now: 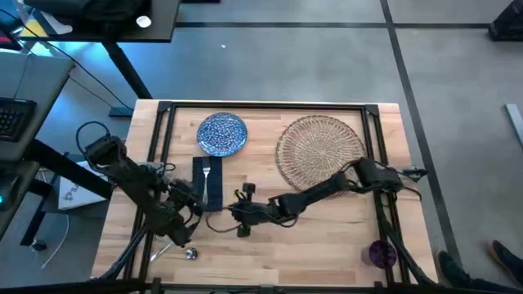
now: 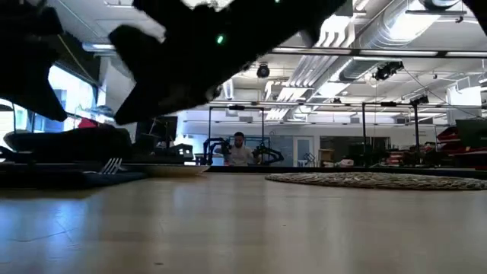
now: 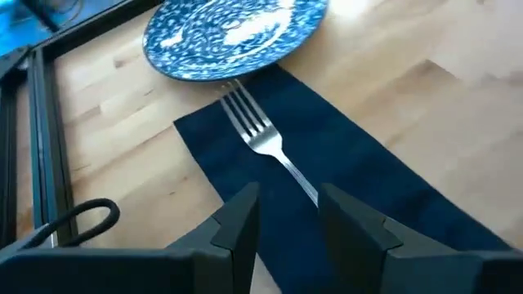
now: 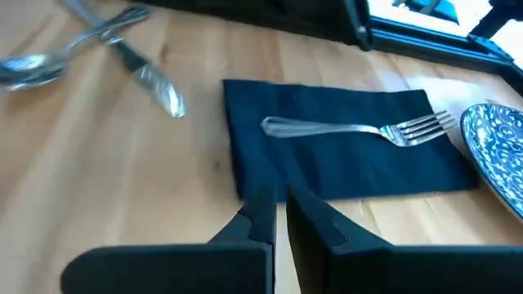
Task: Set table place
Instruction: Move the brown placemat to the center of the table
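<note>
A dark navy napkin (image 1: 207, 181) lies on the wooden table (image 1: 327, 237) just near of the blue speckled plate (image 1: 222, 133). A silver fork (image 3: 260, 137) rests on it, tines toward the plate. My left gripper (image 3: 288, 214) is open in the air short of the napkin, its fingers clear of the fork handle. My right gripper (image 4: 280, 211) is shut by the napkin's right long edge (image 4: 245, 189). The woven placemat (image 1: 320, 149) lies far right. The purple cup (image 1: 381, 253) stands near right. My left gripper has nothing between its open fingers; the fork lies clear of it on the napkin. My right gripper's shut fingertips (image 4: 263, 208) stand at the napkin's right long edge, coming level from the table's right; whether they touch the cloth cannot be told.
A spoon and a knife (image 4: 122, 49) lie crossed on the bare wood near the table's front left, also seen as cutlery (image 1: 184, 249) in the high view. A black rail frame (image 1: 163, 122) borders the table. A person sits far off in the room (image 2: 240, 148).
</note>
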`<state>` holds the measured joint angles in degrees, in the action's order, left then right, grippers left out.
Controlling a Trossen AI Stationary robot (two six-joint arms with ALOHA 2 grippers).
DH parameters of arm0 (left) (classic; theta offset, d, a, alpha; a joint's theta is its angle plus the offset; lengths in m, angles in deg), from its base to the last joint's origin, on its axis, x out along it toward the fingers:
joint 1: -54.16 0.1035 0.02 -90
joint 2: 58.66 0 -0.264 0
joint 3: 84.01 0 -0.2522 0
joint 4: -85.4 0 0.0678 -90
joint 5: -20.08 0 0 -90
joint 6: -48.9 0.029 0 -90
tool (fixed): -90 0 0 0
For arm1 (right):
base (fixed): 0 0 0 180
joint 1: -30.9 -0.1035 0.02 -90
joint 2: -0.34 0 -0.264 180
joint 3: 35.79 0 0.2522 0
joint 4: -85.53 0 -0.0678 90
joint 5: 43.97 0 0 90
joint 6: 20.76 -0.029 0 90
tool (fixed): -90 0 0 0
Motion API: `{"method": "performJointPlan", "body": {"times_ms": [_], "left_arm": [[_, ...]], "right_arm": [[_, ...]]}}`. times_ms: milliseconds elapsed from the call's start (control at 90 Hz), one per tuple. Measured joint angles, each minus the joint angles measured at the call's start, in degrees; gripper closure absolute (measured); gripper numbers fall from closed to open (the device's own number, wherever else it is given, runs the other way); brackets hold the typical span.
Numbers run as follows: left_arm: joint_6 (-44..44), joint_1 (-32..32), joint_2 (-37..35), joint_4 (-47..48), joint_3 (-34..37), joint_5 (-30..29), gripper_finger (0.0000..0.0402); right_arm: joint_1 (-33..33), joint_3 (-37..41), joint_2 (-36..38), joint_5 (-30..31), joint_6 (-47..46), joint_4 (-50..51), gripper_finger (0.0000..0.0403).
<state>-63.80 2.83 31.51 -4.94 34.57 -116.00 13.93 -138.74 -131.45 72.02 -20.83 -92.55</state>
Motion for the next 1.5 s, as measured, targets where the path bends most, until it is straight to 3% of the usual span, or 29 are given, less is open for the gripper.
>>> {"method": "performJointPlan", "body": {"times_ms": [189, 311, 556, 1044, 1300, 1500], "left_arm": [[7.2, -3.5, 0.0, 0.2, -0.5, 4.1, 0.0303], [10.2, -4.0, 0.0, 0.9, -1.4, 6.4, 0.0308], [10.5, -3.4, 0.0, 0.8, -2.1, 2.0, 0.0312], [8.0, -3.3, 0.0, 0.7, -2.1, 1.2, 0.0312], [7.9, -3.3, 0.0, 0.4, -2.0, -4.4, 0.0312], [7.9, -3.0, 0.0, 0.2, -2.0, -6.8, 0.0312]], "right_arm": [[2.7, 0.0, -4.1, -0.4, -1.6, -5.6, 0.0403], [4.1, 0.0, -6.7, -5.5, -6.0, -7.3, 0.0403], [4.7, 0.0, -9.3, -8.4, -9.3, -11.8, 0.0403], [4.8, 0.0, -9.2, -14.5, -8.5, -14.1, 0.0403], [6.0, 0.0, -2.3, -14.4, -6.0, -4.8, 0.0403], [6.1, 0.0, 8.8, -9.5, 3.5, 16.0, 0.0403]]}}
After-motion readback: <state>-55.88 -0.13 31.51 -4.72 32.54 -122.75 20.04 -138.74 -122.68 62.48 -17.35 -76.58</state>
